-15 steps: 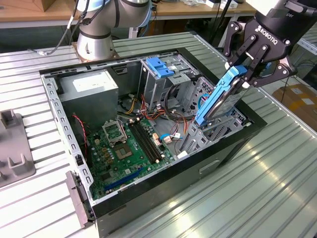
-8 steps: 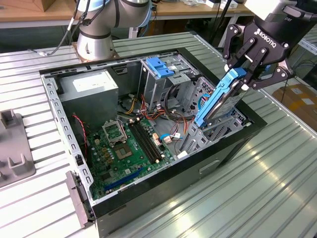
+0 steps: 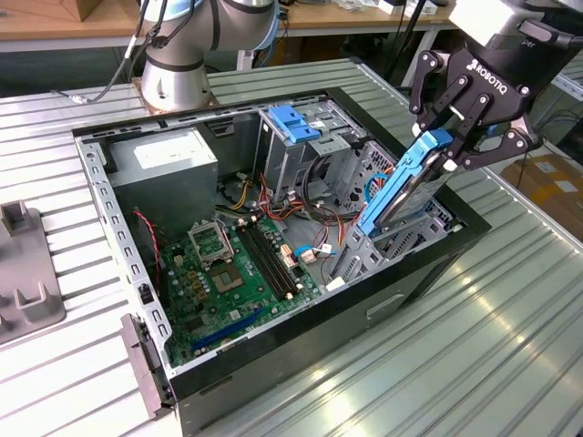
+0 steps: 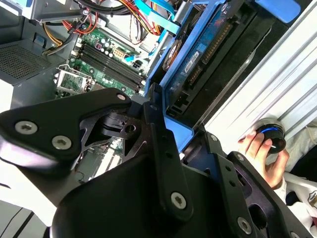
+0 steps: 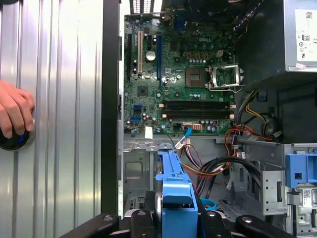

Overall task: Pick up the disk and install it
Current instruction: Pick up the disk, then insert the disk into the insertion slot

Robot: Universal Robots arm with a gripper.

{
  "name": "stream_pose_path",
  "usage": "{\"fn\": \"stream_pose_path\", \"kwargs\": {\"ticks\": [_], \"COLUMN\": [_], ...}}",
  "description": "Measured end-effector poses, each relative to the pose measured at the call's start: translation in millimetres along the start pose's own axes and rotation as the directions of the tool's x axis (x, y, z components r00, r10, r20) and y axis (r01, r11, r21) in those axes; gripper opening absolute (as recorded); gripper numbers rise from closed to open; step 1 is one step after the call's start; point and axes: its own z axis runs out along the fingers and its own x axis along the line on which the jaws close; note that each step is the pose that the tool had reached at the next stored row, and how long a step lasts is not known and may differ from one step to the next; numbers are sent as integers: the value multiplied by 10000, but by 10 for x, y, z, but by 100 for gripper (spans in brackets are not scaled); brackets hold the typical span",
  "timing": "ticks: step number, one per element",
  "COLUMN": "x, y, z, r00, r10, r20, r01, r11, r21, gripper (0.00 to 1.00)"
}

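Your hand (image 3: 453, 153) is clamped on the upper end of the disk (image 3: 401, 187), so the disk hangs just below it. It is over the end of the open computer case (image 3: 118, 228) nearest the worktop (image 3: 510, 346) edge at the exterior view's right. Its long axis runs steeply down from the hand, leaning so the lower end points into the metal drive bay (image 3: 383, 250) beside the motherboard (image 3: 223, 273). Judge it as partly entered, not seated: most of its blue rails stand above the bay.

We note an open computer case (image 3: 364, 314) lying on a ribbed metal table (image 3: 492, 355). Inside, we see 1 green motherboard (image 3: 228, 282), 1 grey power supply (image 3: 173, 159) and a blue-topped drive cage (image 3: 290, 159). A grey fixture (image 3: 23, 273) sits apart.
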Motion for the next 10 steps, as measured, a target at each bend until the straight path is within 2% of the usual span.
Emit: {"fn": "stream_pose_path", "kwargs": {"ticks": [10], "x": [15], "y": [-7], "z": [60], "r00": [10000], "r10": [0], "r20": [-1], "r01": [0], "r11": [10000], "r21": [0], "gripper": [37]}}
